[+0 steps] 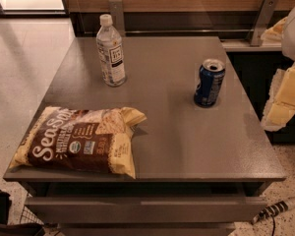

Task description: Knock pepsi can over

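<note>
The small dark blue metal pepsi can [209, 83] stands upright on the right half of the flat grey bench [187, 132]. The pale yellow-white hand [283, 100] is at the right edge of the view, beyond the bench side and apart from the can. The hand is open. A clear plastic bottle [110, 50] stands rear left. A brown snack bag [78, 140] lies front left.

The claw [284, 96] sits off the right side of the tabletop [187, 146], cut by the picture's right edge. Markings on the can [209, 83] cannot be read. A dark thing [2, 213] is cut off bottom left.
</note>
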Controlling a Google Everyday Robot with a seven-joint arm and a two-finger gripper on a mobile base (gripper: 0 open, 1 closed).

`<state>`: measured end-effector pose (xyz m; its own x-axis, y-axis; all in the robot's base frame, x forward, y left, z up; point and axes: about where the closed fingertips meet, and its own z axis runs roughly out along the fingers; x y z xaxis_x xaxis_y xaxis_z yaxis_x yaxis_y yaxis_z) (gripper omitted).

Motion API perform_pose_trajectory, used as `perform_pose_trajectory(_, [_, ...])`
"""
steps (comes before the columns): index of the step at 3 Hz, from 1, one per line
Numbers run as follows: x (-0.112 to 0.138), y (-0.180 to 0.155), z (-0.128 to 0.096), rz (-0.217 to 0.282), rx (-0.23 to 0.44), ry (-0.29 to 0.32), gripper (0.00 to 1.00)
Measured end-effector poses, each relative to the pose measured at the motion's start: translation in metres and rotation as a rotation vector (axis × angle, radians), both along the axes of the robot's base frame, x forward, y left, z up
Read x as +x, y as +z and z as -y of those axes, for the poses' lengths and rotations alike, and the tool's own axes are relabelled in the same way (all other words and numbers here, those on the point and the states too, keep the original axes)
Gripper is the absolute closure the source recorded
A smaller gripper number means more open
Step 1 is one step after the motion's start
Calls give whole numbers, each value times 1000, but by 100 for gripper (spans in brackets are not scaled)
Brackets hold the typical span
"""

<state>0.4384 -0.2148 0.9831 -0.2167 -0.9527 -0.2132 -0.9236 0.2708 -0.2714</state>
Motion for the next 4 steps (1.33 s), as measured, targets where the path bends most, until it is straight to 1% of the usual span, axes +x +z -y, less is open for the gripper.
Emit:
perform_pose_trajectory(1, [0, 0, 0, 0, 0, 0, 0])
perform_pose_trajectory(2, [3, 1, 1, 7, 14, 0, 0])
perform_pose_trajectory(3, [17, -3, 5, 27, 79, 10, 0])
perform_pose_trajectory(4, [56, -18, 19, 93, 268, 41, 0])
